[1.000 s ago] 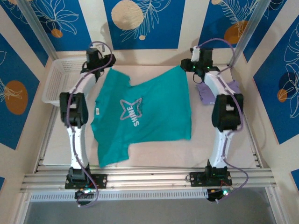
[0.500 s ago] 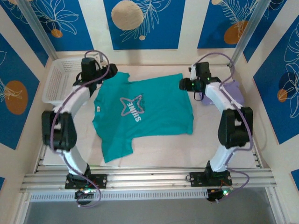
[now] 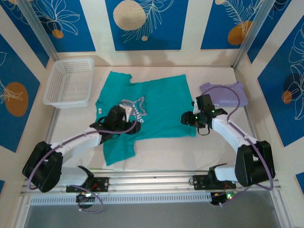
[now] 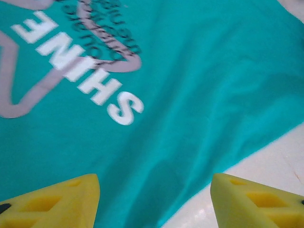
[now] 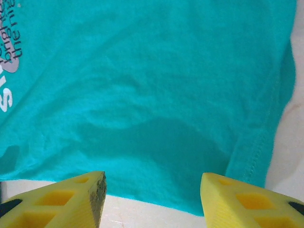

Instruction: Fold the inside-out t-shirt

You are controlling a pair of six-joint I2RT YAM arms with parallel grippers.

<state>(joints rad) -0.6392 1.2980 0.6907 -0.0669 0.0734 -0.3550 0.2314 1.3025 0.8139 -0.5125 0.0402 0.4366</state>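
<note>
Left gripper (image 4: pixel 154 192) and right gripper (image 5: pixel 153 190) hover spread, empty, over the flat teal t-shirt (image 3: pixel 161 99); fold looks unstarted, next they should pinch an edge.

The word "SHINE" is printed in white capitals on the chest of the teal t-shirt (image 4: pixel 190 95); it is seen upside down in the left wrist view, set within a pale star outline (image 4: pixel 124 66). Smaller dark lettering beside it is blurred there, while at the left edge of the right wrist view a cut-off part of it can be made out as "the mi". Faint dark print on the lavender shirt (image 3: pixel 237 97) is too small to be read.
</note>
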